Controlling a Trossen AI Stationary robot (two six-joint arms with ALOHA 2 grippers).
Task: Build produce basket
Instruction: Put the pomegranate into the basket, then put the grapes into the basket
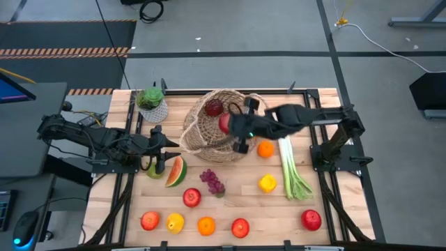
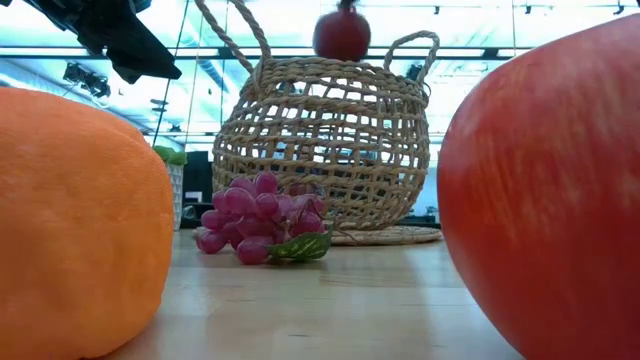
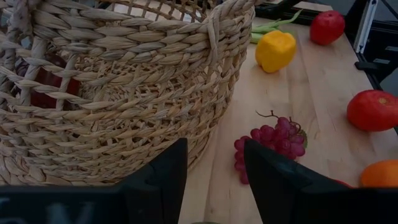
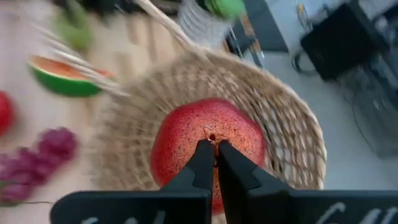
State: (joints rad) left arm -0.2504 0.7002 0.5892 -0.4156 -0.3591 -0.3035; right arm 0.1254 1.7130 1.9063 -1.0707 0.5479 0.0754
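The wicker basket (image 1: 212, 129) stands at the table's middle back, with one red fruit (image 1: 214, 108) inside; it also shows in the low view (image 2: 325, 140). My right gripper (image 1: 228, 125) is over the basket's opening, shut on a red apple (image 4: 208, 146), which also shows in the low view (image 2: 342, 35). My left gripper (image 1: 166, 148) is open and empty just left of the basket's wall (image 3: 124, 93), beside the green pear (image 1: 153, 167) and watermelon slice (image 1: 176, 171). Its fingers stand apart in the left wrist view (image 3: 214, 168). My right gripper pinches the apple at its stem dimple (image 4: 212, 135), on the top of the fruit, between its two fingertips. The fingers come from above, slanting from the table's right. The apple hangs below them, lifted clear, over the basket's opening (image 4: 292, 124).
Purple grapes (image 1: 212, 181), an orange (image 1: 265, 148), a yellow bell pepper (image 1: 267, 183) and the leek (image 1: 293, 167) lie in front of and right of the basket. A row of apples, an orange and a lemon (image 1: 206, 226) lies along the near edge. A potted plant (image 1: 151, 103) stands at the back left.
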